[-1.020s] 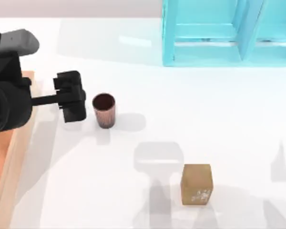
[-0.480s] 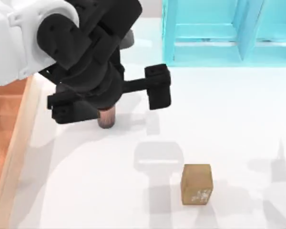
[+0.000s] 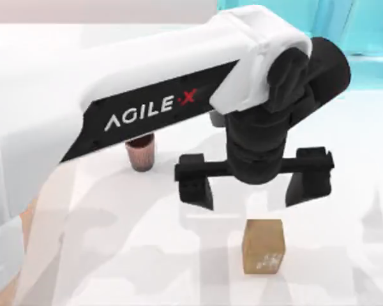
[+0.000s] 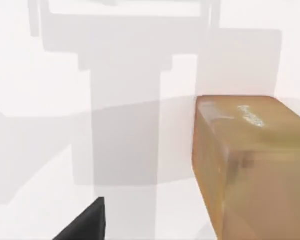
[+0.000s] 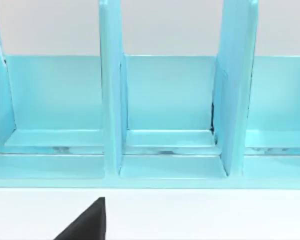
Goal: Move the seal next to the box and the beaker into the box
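The left tool (image 3: 254, 185) has swung away from the beaker (image 3: 140, 153) and now hangs wide open just above the seal (image 3: 263, 246) on the surface (image 3: 345, 191), so the seal looks first to go.

Beaker (image 3: 140, 154) top hidden under left arm (image 3: 147, 95); seal (image 4: 252, 165) cut off by wrist-view edge.
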### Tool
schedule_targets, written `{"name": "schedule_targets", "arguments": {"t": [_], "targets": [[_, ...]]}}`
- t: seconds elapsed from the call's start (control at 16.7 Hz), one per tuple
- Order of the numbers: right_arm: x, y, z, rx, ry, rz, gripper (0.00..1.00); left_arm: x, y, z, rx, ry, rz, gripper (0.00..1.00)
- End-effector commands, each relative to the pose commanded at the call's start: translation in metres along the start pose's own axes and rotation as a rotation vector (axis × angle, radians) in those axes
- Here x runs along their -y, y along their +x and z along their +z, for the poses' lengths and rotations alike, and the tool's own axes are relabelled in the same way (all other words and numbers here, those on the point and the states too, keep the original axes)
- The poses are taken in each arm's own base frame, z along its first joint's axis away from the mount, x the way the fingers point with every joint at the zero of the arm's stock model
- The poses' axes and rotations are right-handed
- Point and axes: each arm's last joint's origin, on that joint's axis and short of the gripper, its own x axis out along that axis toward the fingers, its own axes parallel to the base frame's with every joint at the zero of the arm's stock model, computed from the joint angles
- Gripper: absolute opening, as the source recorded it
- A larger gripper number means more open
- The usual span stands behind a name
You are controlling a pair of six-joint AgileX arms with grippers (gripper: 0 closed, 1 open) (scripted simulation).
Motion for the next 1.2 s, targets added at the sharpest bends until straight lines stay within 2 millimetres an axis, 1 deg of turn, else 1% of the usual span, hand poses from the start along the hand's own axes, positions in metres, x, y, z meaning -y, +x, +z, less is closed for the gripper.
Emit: {"name": "schedule_targets", "arguments": {"t": [0.12, 0.24, 0.3, 0.6, 0.72, 0.84, 1.08, 1.2], "targets": [[0.000, 0.000, 0.000, 0.000, 0.000, 0.000, 1.00, 0.018, 0.011, -0.008, -0.029, 0.006, 0.040, 1.00], [0.000, 0.000, 0.000, 0.000, 0.000, 0.000, 1.00, 0.028, 0.016, -0.013, -0.038, 0.017, 0.054, 1.00], [0.000, 0.000, 0.000, 0.000, 0.000, 0.000, 1.00, 0.030, 0.017, -0.015, -0.039, 0.022, 0.055, 1.00], [0.000, 0.000, 0.000, 0.000, 0.000, 0.000, 1.00, 0.029, 0.016, -0.013, -0.038, 0.018, 0.053, 1.00], [0.000, 0.000, 0.000, 0.000, 0.000, 0.000, 1.00, 0.029, 0.022, -0.014, -0.040, 0.021, 0.056, 1.00], [0.000, 0.000, 0.000, 0.000, 0.000, 0.000, 1.00, 0.029, 0.039, -0.014, -0.041, 0.022, 0.058, 1.00], [0.000, 0.000, 0.000, 0.000, 0.000, 0.000, 1.00, 0.028, 0.083, -0.016, -0.035, 0.022, 0.048, 1.00], [0.000, 0.000, 0.000, 0.000, 0.000, 0.000, 1.00, 0.026, 0.095, -0.018, -0.039, 0.022, 0.054, 1.00]]}}
